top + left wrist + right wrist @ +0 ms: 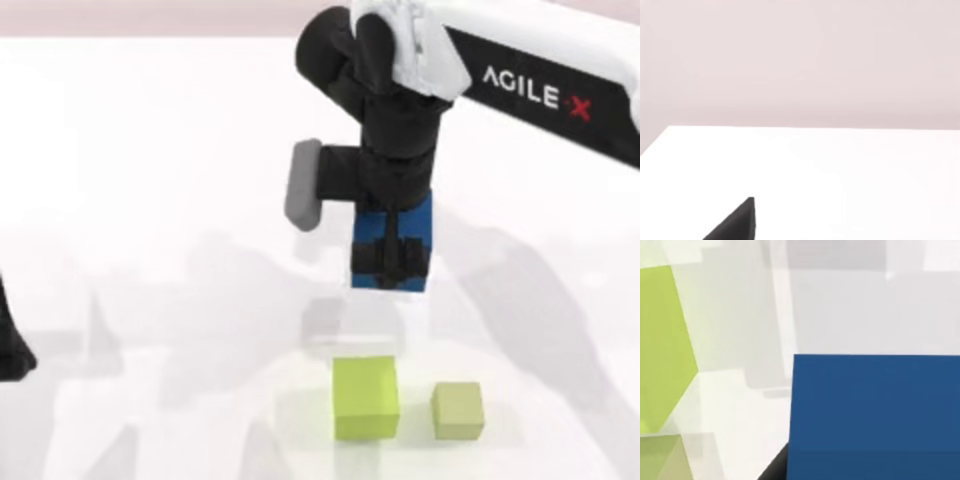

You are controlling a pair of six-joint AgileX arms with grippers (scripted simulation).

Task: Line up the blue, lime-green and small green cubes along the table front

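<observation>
Overhead, the right gripper (391,262) is seen closed on the blue cube (400,235), its dark fingers clamped against the cube's sides. The cube is held clear of the table (150,200), as its faint shadow on the white surface below suggests, and it hangs behind the two green cubes, roughly above the lime-green one. The lime-green cube (366,398) rests near the front edge of the table, and the small green cube (458,411) sits just beside it on the right, with a narrow gap between them.

From the right wrist view, the blue cube (875,415) is shown very close, filling much of the picture, with a sliver of dark finger at its lower edge; the lime-green cube (662,345) and a corner of the small green cube (665,460) are cut off at the picture's edge. The grip itself is not shown there, only in the top view.

The left arm is parked at the left edge of the table, where only a dark part of it is caught overhead. In the left wrist view only bare table (840,175) and one dark fingertip of the left gripper (737,220) are visible, so whether that gripper is open or closed cannot be told.
</observation>
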